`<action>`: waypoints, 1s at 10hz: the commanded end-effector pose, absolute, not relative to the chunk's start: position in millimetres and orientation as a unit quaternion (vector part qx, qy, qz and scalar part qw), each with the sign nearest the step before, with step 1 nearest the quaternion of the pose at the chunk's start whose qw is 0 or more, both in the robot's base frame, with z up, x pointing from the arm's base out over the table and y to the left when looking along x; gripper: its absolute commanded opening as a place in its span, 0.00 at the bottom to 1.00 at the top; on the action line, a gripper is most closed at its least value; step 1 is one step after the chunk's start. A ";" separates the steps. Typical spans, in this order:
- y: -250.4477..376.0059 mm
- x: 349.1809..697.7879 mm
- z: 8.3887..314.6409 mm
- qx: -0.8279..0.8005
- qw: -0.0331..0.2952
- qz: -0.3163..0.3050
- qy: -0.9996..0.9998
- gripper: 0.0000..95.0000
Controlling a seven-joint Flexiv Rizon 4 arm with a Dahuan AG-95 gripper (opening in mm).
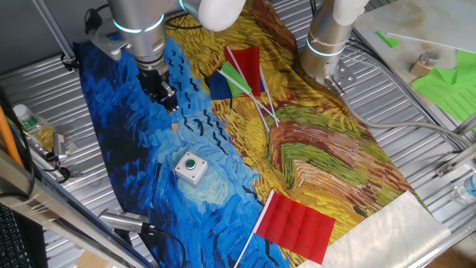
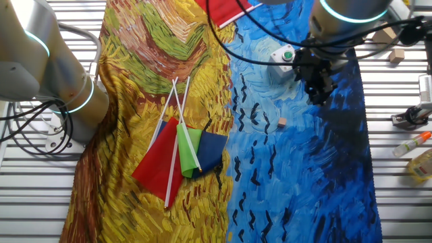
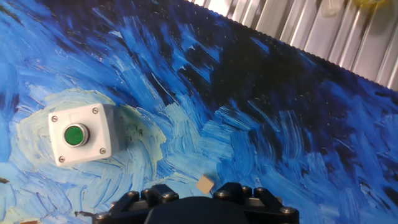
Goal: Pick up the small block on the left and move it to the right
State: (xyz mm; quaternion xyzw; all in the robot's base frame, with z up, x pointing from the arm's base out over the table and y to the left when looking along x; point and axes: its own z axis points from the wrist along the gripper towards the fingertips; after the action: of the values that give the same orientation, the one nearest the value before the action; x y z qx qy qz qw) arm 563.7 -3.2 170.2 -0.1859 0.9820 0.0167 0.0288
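Note:
The small block point(image 1: 175, 126) is a tiny tan cube lying on the blue part of the painted cloth. It also shows in the other fixed view point(image 2: 282, 122) and at the bottom of the hand view point(image 3: 204, 183). My gripper point(image 1: 166, 98) hangs well above the cloth, just beyond the block and not touching it; it also shows in the other fixed view point(image 2: 317, 92). In the hand view only its black finger bases point(image 3: 229, 191) show, spread apart with the block between them. The gripper is empty.
A white box with a green round button point(image 1: 190, 167) stands on the cloth near the block. A bundle of small flags point(image 1: 239, 77) lies mid-cloth and a red flag point(image 1: 297, 225) at the near edge. A second arm's base point(image 1: 327, 45) stands at the back.

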 end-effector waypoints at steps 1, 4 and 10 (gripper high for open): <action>-2.5 566.6 168.9 -0.187 0.026 0.018 0.982 0.60; -2.5 566.6 168.9 -0.179 0.033 0.021 0.983 0.60; -2.6 566.6 168.9 -0.166 0.036 0.021 0.985 0.60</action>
State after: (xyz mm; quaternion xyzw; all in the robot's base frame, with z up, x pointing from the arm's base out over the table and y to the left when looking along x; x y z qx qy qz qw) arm 567.7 -2.3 168.7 -0.1655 0.9853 0.0222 0.0356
